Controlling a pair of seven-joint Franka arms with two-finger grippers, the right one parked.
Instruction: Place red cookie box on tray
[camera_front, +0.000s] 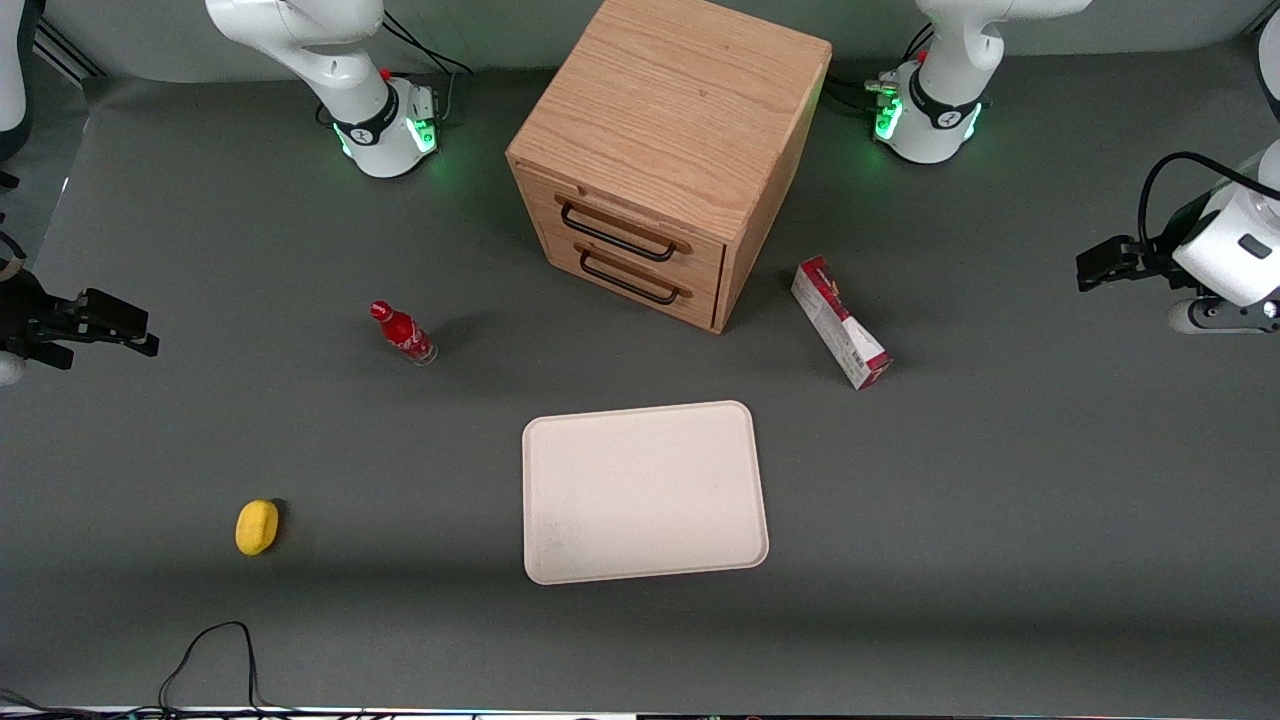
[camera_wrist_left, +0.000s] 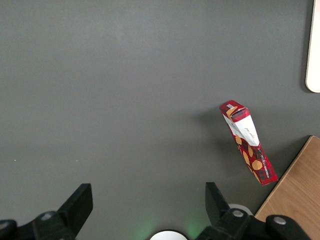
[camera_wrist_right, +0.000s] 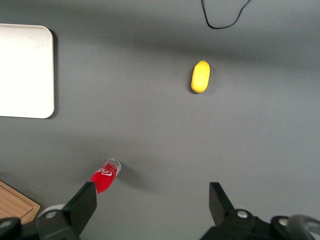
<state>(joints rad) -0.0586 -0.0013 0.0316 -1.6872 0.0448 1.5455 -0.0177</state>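
Grey matting covers the whole table (camera_front: 1000, 520), and a wooden cabinet (camera_front: 665, 150) with two black-handled drawers stands at its middle, well up from the front camera; in front of the drawers and nearer that camera lies the tray (camera_front: 645, 492), flat, cream, bare. With the tray as the clock's centre in the front view, the red cookie box (camera_front: 840, 322) sits at about two o'clock, standing on a long thin edge, apart from the tray and just beside the cabinet's side wall without touching it; its white printed face shows along one side. A small red bottle (camera_front: 402, 333) stands at about ten o'clock from the tray, toward the parked arm's end; a yellow lemon (camera_front: 257, 527) lies at about nine o'clock, farther out the same way and nearer the camera. The gripper (camera_front: 1100, 265) hangs above the mat at the working arm's end, at about three o'clock from the box and well apart from it; its jaws stand wide, with nothing between them, and the wrist view shows both fingers (camera_wrist_left: 76, 205) spread over bare mat, the box (camera_wrist_left: 247, 142) off to one side.
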